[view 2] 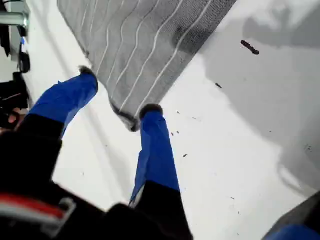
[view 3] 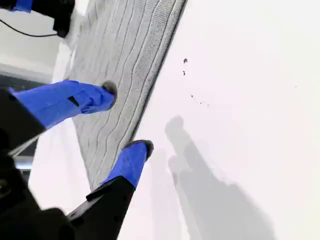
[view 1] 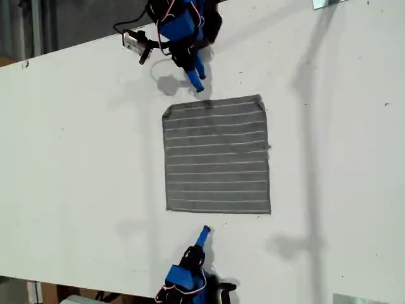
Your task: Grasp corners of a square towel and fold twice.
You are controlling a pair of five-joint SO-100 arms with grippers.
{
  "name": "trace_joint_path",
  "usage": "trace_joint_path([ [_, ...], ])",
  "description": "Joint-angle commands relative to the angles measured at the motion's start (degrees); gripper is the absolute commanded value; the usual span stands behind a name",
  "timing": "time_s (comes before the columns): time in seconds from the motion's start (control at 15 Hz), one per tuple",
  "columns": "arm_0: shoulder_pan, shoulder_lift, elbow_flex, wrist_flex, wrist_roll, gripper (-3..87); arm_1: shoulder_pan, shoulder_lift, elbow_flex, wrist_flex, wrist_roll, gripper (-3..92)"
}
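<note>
The grey towel [view 1: 217, 158] with thin white stripes lies flat and unfolded in the middle of the white table [view 1: 76, 158]. My first gripper [view 1: 197, 83] is at the far edge of the towel in the exterior view. It is open [view 2: 119, 92], and one towel corner [view 2: 131, 122] shows between its blue fingers [view 2: 155, 145]. My second gripper [view 1: 204, 234] is just off the towel's near edge. It is also open [view 3: 126, 118], with the towel's hemmed edge [view 3: 150, 95] running between its fingers [view 3: 131, 160]. Neither holds fabric.
A black cable and small grey part [view 1: 134, 41] sit beside the first arm's base [view 1: 183, 25]. The table's edge [view 1: 63, 47] slants across the exterior view's upper left. Arm shadows fall on the table [view 1: 310, 126] toward the exterior view's right.
</note>
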State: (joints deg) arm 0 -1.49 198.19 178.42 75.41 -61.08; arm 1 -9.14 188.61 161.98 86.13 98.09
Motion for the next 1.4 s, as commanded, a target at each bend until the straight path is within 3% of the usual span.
trace_joint_path([
  [0.0,-12.04,0.26,-1.14,1.23,-24.08,13.8,-3.6,-0.7,-1.32,0.79,-4.13,15.4],
  [0.33,-10.11,0.26,-0.62,0.88,-25.58,17.3,-5.27,-1.58,-1.23,0.35,-8.09,24.0],
  [0.47,-11.95,0.09,-0.62,0.88,-29.09,18.9,0.18,-7.91,-4.31,0.62,-10.9,26.0],
  [0.6,-9.84,0.35,0.09,-0.97,-30.67,21.4,5.36,-45.53,-26.54,-1.14,-17.75,27.4],
  [0.67,-10.02,0.35,-0.79,-1.41,-28.48,21.8,4.75,-66.97,-43.24,2.29,-20.21,28.6],
  [0.8,-9.32,-4.31,-13.54,5.98,-26.98,20.9,-0.53,-85.87,-62.23,6.15,-21.8,29.1],
  [0.87,-7.56,-14.68,-22.06,7.56,-27.16,20.3,-4.22,-87.54,-63.28,6.68,-18.81,29.3],
  [1.13,8.96,-66.45,-46.49,-6.24,-31.64,19.7,-26.02,-91.05,-62.84,4.13,0.35,33.3],
  [1.33,15.82,-81.3,-51.59,-14.85,-35.77,20.2,-35.51,-99.49,-63.98,-7.38,5.01,35.4],
])
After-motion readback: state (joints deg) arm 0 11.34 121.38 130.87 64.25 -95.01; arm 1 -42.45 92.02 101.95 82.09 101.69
